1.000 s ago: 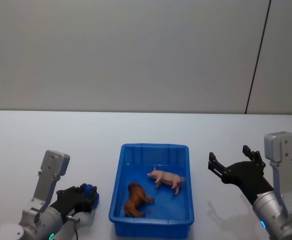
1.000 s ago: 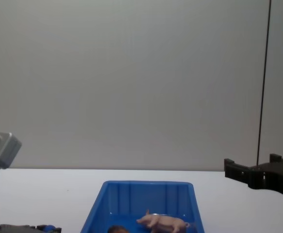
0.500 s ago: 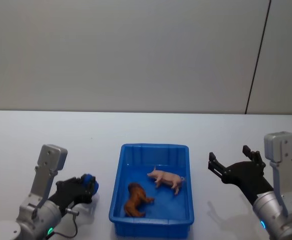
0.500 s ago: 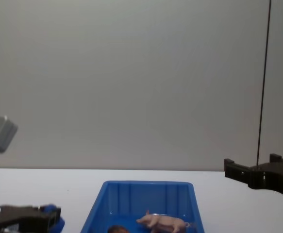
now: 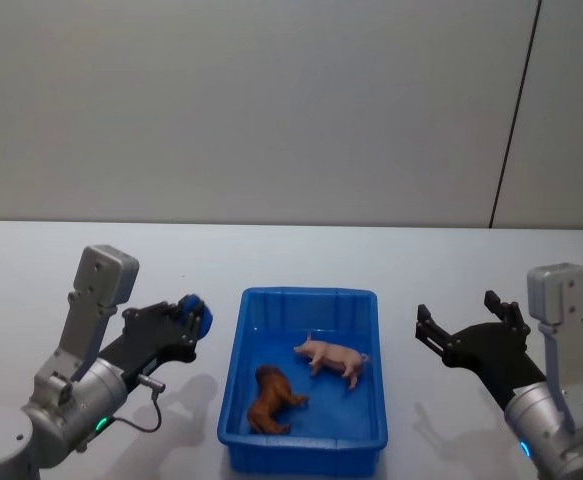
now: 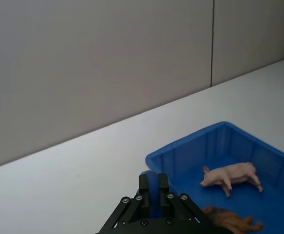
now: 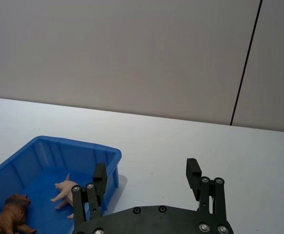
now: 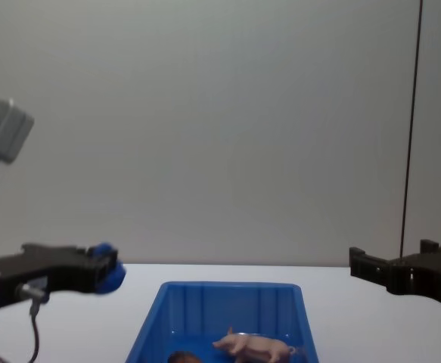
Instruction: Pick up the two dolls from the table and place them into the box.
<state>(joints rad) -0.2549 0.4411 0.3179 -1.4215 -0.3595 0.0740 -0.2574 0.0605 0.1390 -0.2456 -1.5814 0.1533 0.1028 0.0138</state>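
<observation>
Since the earlier frames, the left gripper [image 5: 193, 318] has risen from low beside the box to a raised position just left of the box's far left corner, carrying the small blue object [image 5: 195, 316] with it; the right gripper, the box and both dolls are unchanged.

Head view: the left gripper is pinching the small blue object between its fingertips, clear of the table [image 5: 301, 255]. The blue box [image 5: 233, 400] sits at centre. The pink pig [image 5: 331, 357] lies on the box floor toward the right wall; the reddish-brown animal [image 5: 271, 398] lies nearer the front left corner, apart from the pig. The right gripper [image 5: 459, 318] hovers right of the box, fingers spread, holding nothing. Both arms are cut off by the lower frame edge.

Left wrist view: the gripper fingers [image 6: 151, 187] are pressed together on the blue object, of which a narrow strip shows. The box [image 6: 190, 151], pig [image 6: 229, 174] and brown animal [image 6: 229, 222] lie beyond; the brown animal is partly hidden by the gripper body.

Right wrist view: the fingers [image 7: 194, 173] stand wide apart over bare table. The box [image 7: 44, 146] is cropped at the frame edge, with the pig [image 7: 66, 191] and brown animal [image 7: 8, 212] inside.

Chest view: the left gripper [image 8: 103, 271] with the blue object [image 8: 107, 274] hangs above table level. The pig [image 8: 254, 346] is visible in the box [image 8: 228, 299]; the brown animal [image 8: 181, 357] is almost wholly cut off. The right gripper [image 8: 371, 266] enters from the right edge.
</observation>
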